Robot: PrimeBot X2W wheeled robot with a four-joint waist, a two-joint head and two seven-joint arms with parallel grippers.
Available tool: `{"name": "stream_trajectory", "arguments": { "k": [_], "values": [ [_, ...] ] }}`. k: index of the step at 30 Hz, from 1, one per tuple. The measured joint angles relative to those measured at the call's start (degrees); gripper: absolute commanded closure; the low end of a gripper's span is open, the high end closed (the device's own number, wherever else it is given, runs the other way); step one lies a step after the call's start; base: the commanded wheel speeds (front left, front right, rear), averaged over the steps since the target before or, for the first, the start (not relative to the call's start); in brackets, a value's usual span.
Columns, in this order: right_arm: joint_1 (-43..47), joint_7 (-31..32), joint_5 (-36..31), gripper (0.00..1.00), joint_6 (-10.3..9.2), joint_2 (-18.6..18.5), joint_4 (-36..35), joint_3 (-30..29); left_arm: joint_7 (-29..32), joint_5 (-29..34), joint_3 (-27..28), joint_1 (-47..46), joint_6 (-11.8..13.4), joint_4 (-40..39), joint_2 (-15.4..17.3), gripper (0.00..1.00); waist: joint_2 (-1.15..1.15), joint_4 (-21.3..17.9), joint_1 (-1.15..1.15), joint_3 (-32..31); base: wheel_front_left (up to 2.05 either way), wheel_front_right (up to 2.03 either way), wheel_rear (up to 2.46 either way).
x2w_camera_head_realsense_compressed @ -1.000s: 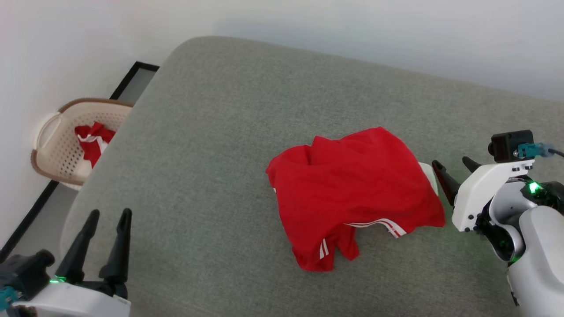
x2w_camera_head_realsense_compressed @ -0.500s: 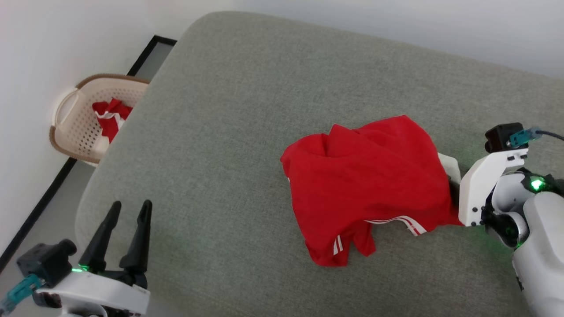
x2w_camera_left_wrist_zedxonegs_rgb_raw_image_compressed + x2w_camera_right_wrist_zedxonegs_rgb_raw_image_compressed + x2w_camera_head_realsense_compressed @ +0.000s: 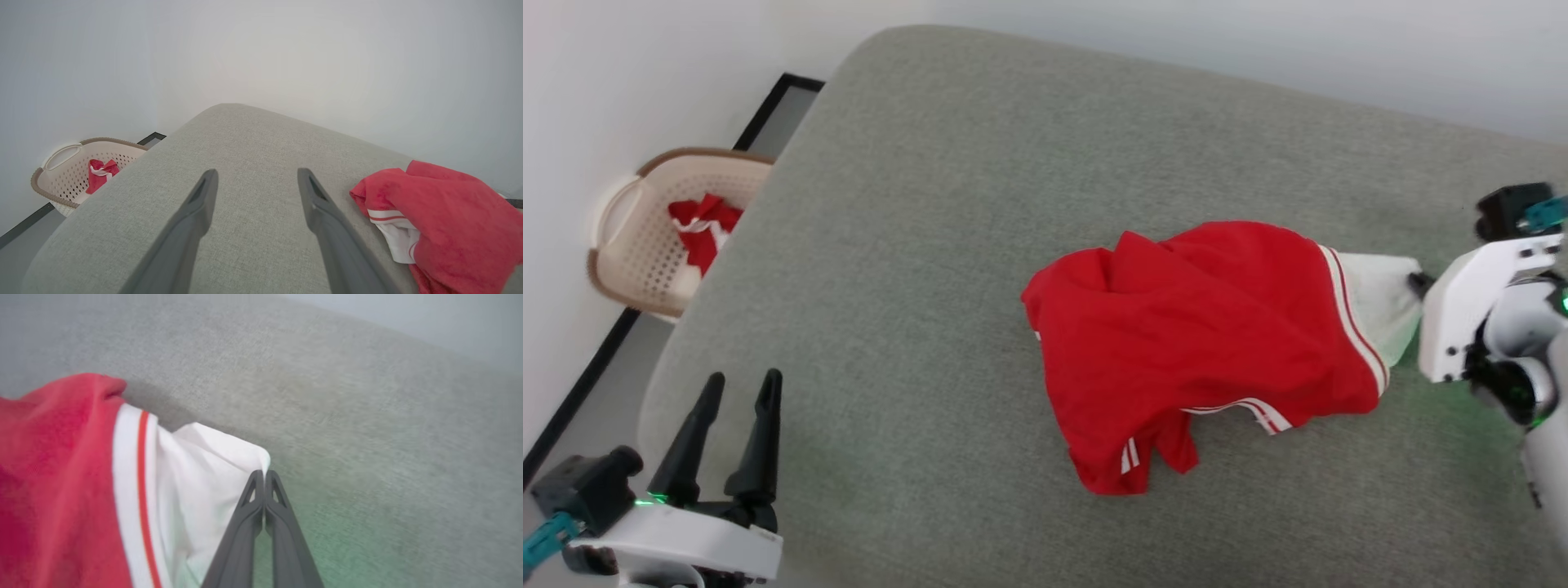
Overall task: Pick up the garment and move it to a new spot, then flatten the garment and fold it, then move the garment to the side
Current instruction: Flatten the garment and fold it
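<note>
A grey-green upholstered surface (image 3: 915, 245) spans the scene. Beside its left edge, 1 beige perforated basket (image 3: 637, 261) stands on the grey floor (image 3: 600, 416) against a white wall (image 3: 605, 65), holding a bunched red-and-white cloth (image 3: 698, 224).

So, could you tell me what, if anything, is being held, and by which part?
The right gripper pinches the garment by the tip of its white sleeve; the left gripper holds nothing.

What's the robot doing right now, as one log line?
right gripper: shut on white sleeve | left gripper: open, holding nothing | shirt: crumpled on grey cushion
</note>
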Motion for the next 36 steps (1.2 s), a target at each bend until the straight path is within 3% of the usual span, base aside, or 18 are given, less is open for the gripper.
{"name": "stream_trajectory", "arguments": {
  "k": [15,22,30,32,33,34,36],
  "values": [
    [10.2,4.6,-1.5,1.0,0.0,-5.9,-9.8,-11.8,0.0,1.0,2.0,1.7,-0.4,-1.2,0.8,0.0,0.0,-7.2,0.0,-2.7,0.0,0.0,0.0],
    [14.0,5.9,-5.6,1.0,0.0,-6.8,-8.8,-18.6,0.4,1.1,1.6,1.7,-0.3,-1.4,1.2,0.0,0.0,-8.9,0.0,-3.9,0.0,0.0,0.0],
    [15.0,5.3,-8.1,1.0,0.0,-4.2,-3.6,-22.2,1.0,1.0,1.3,1.4,-0.3,-1.4,1.7,0.0,0.0,-9.1,0.0,-4.3,0.0,0.0,0.0],
    [14.7,4.8,-8.6,0.69,0.0,-3.3,-2.0,-22.7,1.2,1.0,1.1,1.4,-0.3,-1.4,2.0,0.0,0.0,-9.2,0.0,-4.6,0.0,0.0,0.0],
    [14.5,4.5,-9.0,0.12,0.0,-3.0,-1.2,-22.8,1.4,1.0,0.9,1.4,-0.3,-1.4,2.0,0.0,0.0,-9.3,0.0,-4.7,0.0,0.0,0.0],
    [14.1,4.1,-9.3,0.0,0.0,-2.7,-0.6,-23.0,1.6,1.1,0.7,1.4,-0.3,-1.4,2.2,0.0,0.0,-9.4,0.0,-4.9,0.0,0.0,0.0],
    [13.2,3.5,-9.6,0.0,0.0,-2.3,0.2,-23.1,2.1,1.2,0.4,1.3,-0.3,-1.6,2.5,0.0,0.0,-9.6,0.0,-5.3,0.0,0.0,0.0]
  ]
}}
